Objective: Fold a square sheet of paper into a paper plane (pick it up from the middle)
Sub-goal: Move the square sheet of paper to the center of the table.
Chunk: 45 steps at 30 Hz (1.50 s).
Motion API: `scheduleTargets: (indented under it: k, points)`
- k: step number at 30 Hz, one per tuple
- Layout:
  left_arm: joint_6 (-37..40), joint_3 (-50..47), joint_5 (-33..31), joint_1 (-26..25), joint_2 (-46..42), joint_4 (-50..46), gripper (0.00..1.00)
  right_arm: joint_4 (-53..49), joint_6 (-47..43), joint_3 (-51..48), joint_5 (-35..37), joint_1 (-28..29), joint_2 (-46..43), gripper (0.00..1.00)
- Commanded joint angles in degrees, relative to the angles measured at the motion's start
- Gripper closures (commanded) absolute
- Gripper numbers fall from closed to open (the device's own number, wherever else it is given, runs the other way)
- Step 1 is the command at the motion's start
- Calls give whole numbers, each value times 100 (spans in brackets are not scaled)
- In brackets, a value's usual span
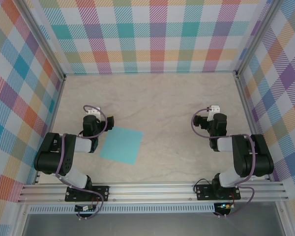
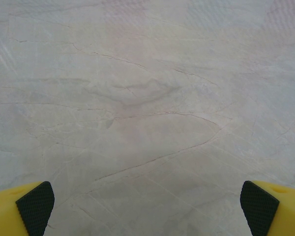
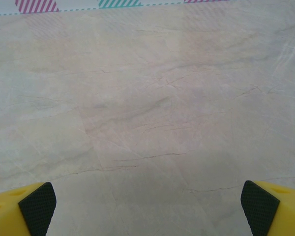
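Marbled table bears the sheet flat beside the wide-open left gripper, likely for a middle pickup; the right gripper gapes empty too.

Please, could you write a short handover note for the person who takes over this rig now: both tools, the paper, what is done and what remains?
Left tool: open, holding nothing, over bare table.
Right tool: open, holding nothing, also over bare table.
Square sheet of paper: flat and unfolded on the table, close beside the left arm, well apart from the right arm.
Done: nothing yet, no grasp, no fold.
Left: pick the sheet up from the middle, then make every fold.
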Motion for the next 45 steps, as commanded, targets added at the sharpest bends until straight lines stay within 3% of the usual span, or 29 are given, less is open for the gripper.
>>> scheduleTargets:
  k: [1, 7, 10, 13, 15, 17, 20, 23, 25, 28, 34, 39, 42, 45]
  points:
    - [40, 99, 73, 98, -51, -15, 0, 37, -43, 184, -480, -126, 22, 0]
    - [32, 73, 71, 112, -77, 38, 0, 40, -42, 183, -502, -133, 22, 0]
    - [222, -134, 522, 102, -458, 76, 0, 17, -118, 157, -657, -126, -65, 0]
    - [128, 0, 610, 109, -1236, -986, 0, 14, -210, 18, -576, -30, -391, 0]
    - [85, -49, 892, 116, -1733, -1517, 0, -787, -128, 221, -579, -27, -869, 0]
    - [-185, -296, 928, 115, -2281, -1735, 0, -2326, 355, 707, -463, -34, -1185, 0]
    - [-428, -547, 798, 115, -3574, -2511, 0, -3055, 517, 558, -367, 75, -1898, 0]
    - [-504, -487, 446, 108, -5101, -3712, 0, -4441, 694, 794, -202, 67, -2787, 0]
    - [-977, -447, -40, 116, -6010, -4225, 0, -5302, 1187, 1086, -227, 68, -3200, 0]
    - [-1514, -200, -433, 119, -6771, -4946, 0, -6110, 2003, 1341, -753, 74, -3472, 0]
    - [-1283, 653, 16, 121, -6787, -6639, 0, -7227, 3437, 1776, -1497, 72, -3365, 0]
    - [-1246, 1117, 511, 115, -6423, -7192, 0, -7099, 3779, 1602, -2765, 67, -3306, 0]
    - [-1980, 1361, -5, 108, -6179, -7744, 0, -6712, 3824, 1424, -3756, 79, -3334, 0]
    - [-2222, 1490, -104, 113, -6192, -8019, 0, -6755, 3791, 1350, -4101, 109, -3440, 0]
